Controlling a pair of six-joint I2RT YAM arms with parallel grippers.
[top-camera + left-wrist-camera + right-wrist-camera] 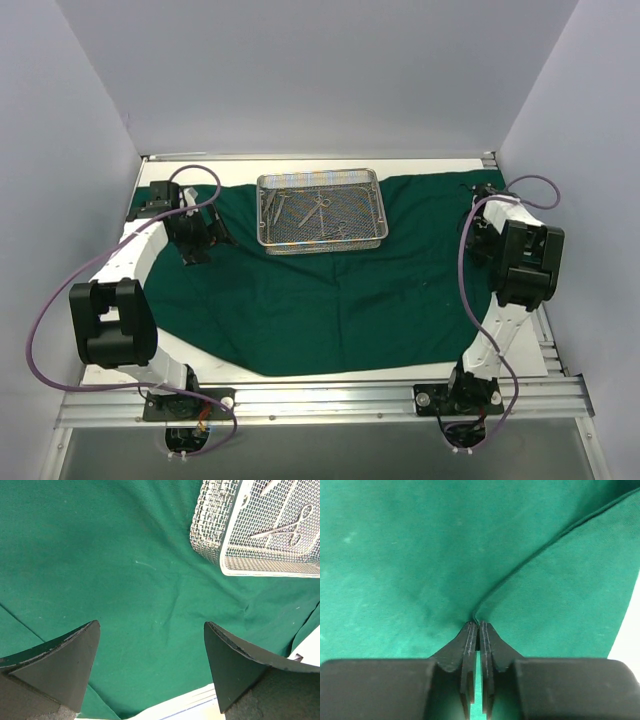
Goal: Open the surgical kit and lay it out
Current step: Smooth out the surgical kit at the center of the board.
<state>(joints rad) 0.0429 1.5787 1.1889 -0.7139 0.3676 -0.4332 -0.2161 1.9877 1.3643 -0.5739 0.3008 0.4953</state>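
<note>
Right wrist view showed the dark green drape (420,555) as soft, limp cloth: it creased easily, and a raised fold ran from the right gripper (479,625) toward the upper right. The 2 fingers were pressed together on that fold, pinching it at its near end. Cloth like this probably weighs little but would sag and drag, so a hem or a raised ridge seemed the best place to grip, with a slow outward pull.

Top external view had the drape (330,300) spread over most of the table (430,168), its near edge uneven and its right back part bunched by the right arm.

On the drape at back centre sat the wire-mesh tray (322,247), stiff and shallow. A pull on the cloth under it could shift it. Inside lay several thin steel instruments, among them scissors (318,207). An exact count could not be made out. They looked slippery and too slim to grasp anywhere but across the shank.

Left wrist view showed the left gripper (151,625) with fingers spread wide above bare cloth, holding nothing, the tray (207,525) just beyond.
</note>
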